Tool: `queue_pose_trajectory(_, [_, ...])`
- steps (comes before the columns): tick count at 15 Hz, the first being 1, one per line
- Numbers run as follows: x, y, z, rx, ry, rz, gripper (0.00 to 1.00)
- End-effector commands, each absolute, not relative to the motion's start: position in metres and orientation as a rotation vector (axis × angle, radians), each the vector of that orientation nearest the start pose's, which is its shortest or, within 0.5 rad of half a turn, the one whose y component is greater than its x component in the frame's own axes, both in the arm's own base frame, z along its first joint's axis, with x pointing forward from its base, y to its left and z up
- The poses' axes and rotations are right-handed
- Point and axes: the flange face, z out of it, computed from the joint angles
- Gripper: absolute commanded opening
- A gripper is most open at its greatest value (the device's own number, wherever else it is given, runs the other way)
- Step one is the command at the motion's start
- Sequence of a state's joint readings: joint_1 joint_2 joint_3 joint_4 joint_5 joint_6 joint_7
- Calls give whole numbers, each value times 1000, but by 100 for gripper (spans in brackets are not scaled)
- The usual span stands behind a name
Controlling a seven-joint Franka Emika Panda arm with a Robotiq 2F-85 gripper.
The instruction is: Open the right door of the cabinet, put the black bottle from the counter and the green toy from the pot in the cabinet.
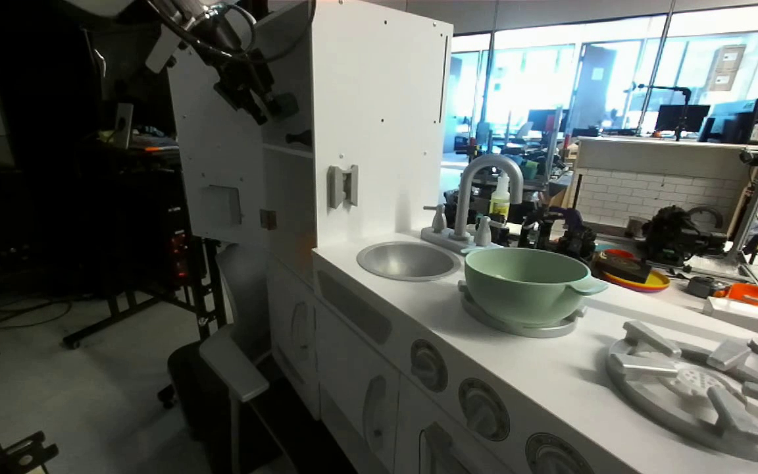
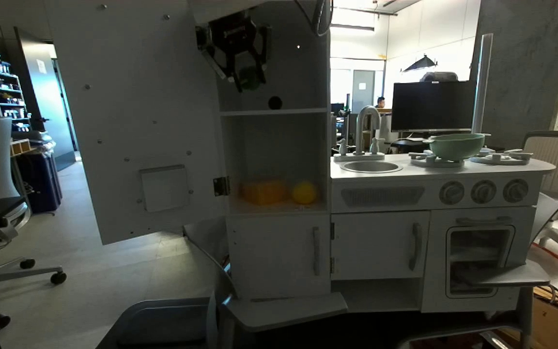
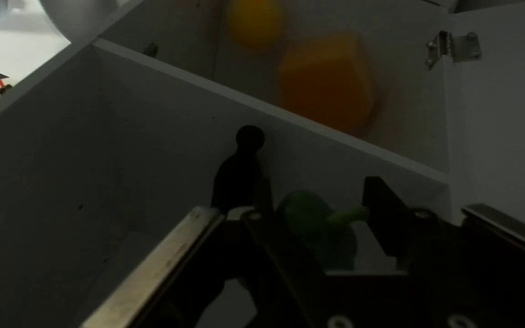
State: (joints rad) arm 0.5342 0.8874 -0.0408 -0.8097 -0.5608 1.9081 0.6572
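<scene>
- Along the front of the counter (image 1: pixel 418 303), lower middle in an exterior view, the knobs (image 1: pixel 484 408) sit in rings with fine marks, too small to read.
- A spray bottle (image 1: pixel 501 197), upper right of centre and seen through the arc of the faucet (image 1: pixel 462 204), wears a yellow label; its lettering is a blur.
- Boxes (image 1: pixel 728 66) at upper right carry pale labels, illegible as well.
- The gripper (image 2: pixel 250 82), upper middle in an exterior view, points downward, its fingers clamped on the green toy.
- In the wrist view the green toy (image 3: pixel 306 212) is low, right of centre. Its lighter stem points right and slightly up, ending at the right-hand finger. The body is partly hidden, so its long axis is unclear.
- In both exterior views the toy hangs above shelf level at the upper compartment of the cabinet (image 1: pixel 385 85); whether it is past the front edge, I cannot tell.
- The black bottle (image 3: pixel 233 182) lies on its side on the shelf (image 2: pixel 308 111). In the wrist view its neck points up the frame, the long axis running down and slightly left, the base hidden.
- The left door (image 2: pixel 124 97) stands wide open, upper left.
- The pot (image 1: pixel 524 289) sits upright on a burner plate (image 1: pixel 520 331), right of centre.
- Below the shelf: an orange block (image 3: pixel 328 86) and a yellow ball (image 3: pixel 255 20).
</scene>
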Motion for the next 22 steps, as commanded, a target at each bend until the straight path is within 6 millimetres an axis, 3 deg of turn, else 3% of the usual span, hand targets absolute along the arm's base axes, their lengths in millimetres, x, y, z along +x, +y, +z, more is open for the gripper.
queue_pose_trajectory(1, [725,363,410,-3386,99,-1050,28])
queue_pose_trajectory(3, [733,355,401,-3374,160,-1108,28])
queue_pose_trajectory(8, [742,339,401,-3368,282,-1182,28])
queue_pose_trajectory(9, [743,337,403,-3365,296,-1190,78])
queue_pose_trajectory(10, [743,336,404,-3363,308,-1197,79])
queue_pose_trajectory(13, [745,335,408,-3353,332,-1217,98])
queue_pose_trajectory(18, [744,341,413,-3342,337,-1233,100])
queue_pose_trajectory(22, [734,347,426,-3380,198,-1105,100])
